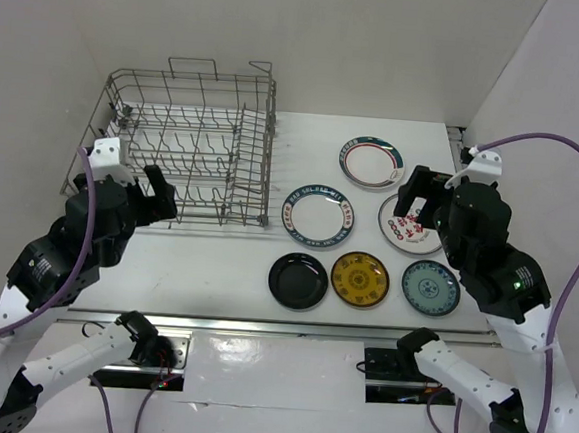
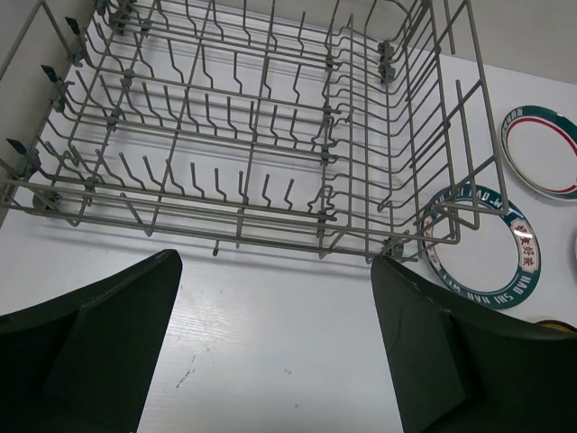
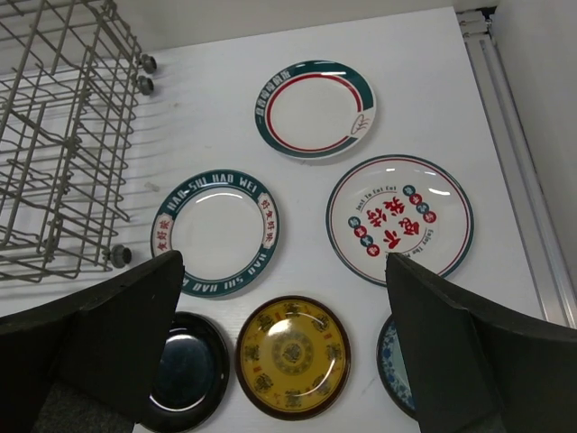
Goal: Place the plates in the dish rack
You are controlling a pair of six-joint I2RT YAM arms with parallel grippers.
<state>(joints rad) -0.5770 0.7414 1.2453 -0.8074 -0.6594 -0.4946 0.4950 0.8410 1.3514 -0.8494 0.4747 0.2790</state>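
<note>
Take the dish rack point(image 1: 189, 148) as your reference. It stands on the far left part of the table point(image 1: 216, 261), with its upright tines and raised wire sides in full view.

All six plates lie flat on the table to the right of the dish rack, and none touches another.

1. The white plate with the green and red rim point(image 1: 371, 163) lies to the right of the rack, level with its middle.
2. The blue-lettered plate point(image 1: 319, 217) lies just beside the rack's near right corner. The red-patterned plate point(image 1: 409, 231) lies in the same row, farther from the rack.
3. The black plate point(image 1: 298, 280), the yellow patterned plate point(image 1: 359, 280) and the teal patterned plate point(image 1: 430, 288) form the nearest row, forward of the rack's front edge. They are listed in order of increasing distance from the rack.

The left gripper point(image 1: 156, 194) hovers at the rack's front edge, near its left corner. Its jaws stand wide apart and hold nothing. In the left wrist view you see only bare table and the rack's front wires between its fingers point(image 2: 99, 334).

The right gripper point(image 3: 284, 262) hangs well to the right of the rack, above the red-patterned plate. Its jaws stand wide apart and grip nothing.
</note>
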